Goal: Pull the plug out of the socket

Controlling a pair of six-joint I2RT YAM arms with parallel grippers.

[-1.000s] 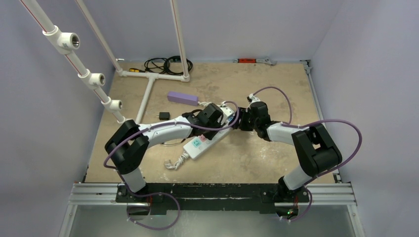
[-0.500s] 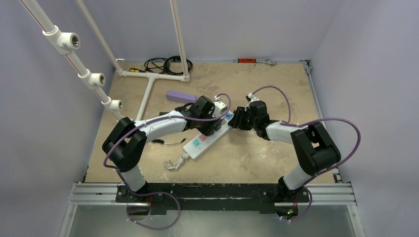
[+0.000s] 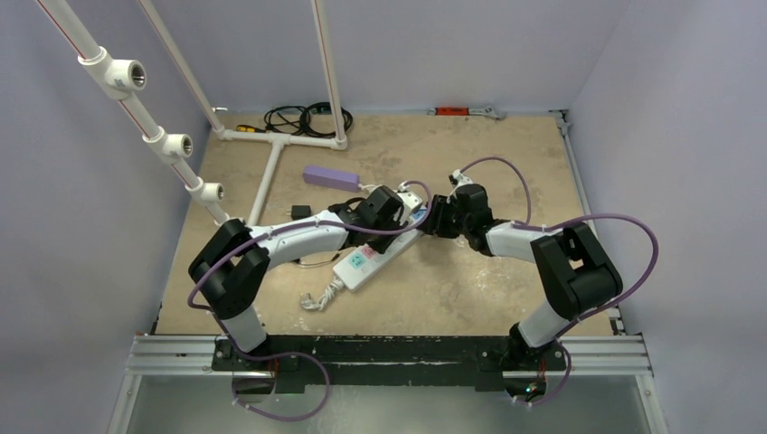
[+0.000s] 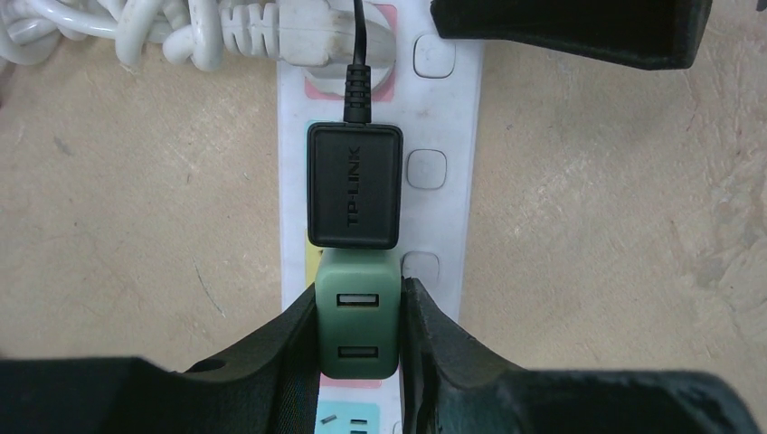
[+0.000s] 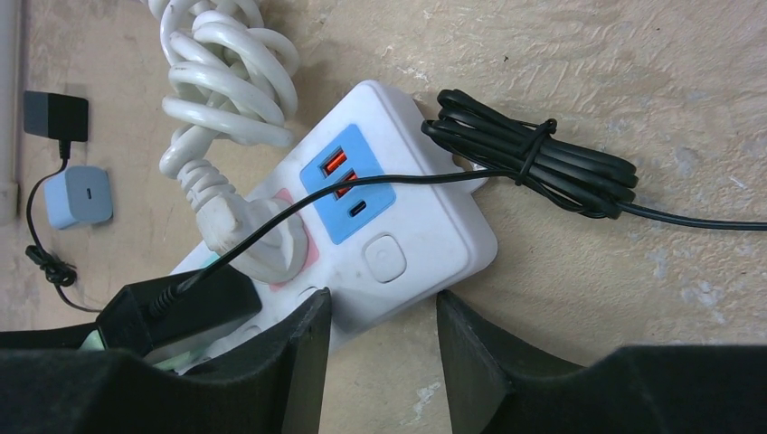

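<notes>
**Power strip and both grippers at mid-table.** The socket [image 3: 360,262] is a long, glossy white plastic bar with rounded corners, lying diagonally on the mottled tan table [image 3: 470,145]. Its outlet faces are flat coloured panels, and rounded square buttons run along one side. The plug [image 4: 357,330] is a matte green block with softened edges and two USB slots in its top. It sits seated in the strip, touching a black rectangular adapter [image 4: 355,185] marked TP-LINK.

The left gripper [image 4: 359,303] is clamped on the plug, with one smooth black finger against each flank. Its forearm stretches rightward from a bent elbow. The right gripper [image 5: 380,307] meets the strip's far end from the opposite side, its forearm reaching leftward. Its jaws are parted, with the fingertips at the strip's long edge and part of the strip between them.

A thick coiled white cord [image 5: 226,81] and a tied black cable bundle [image 5: 534,163] lie beside that end.
</notes>
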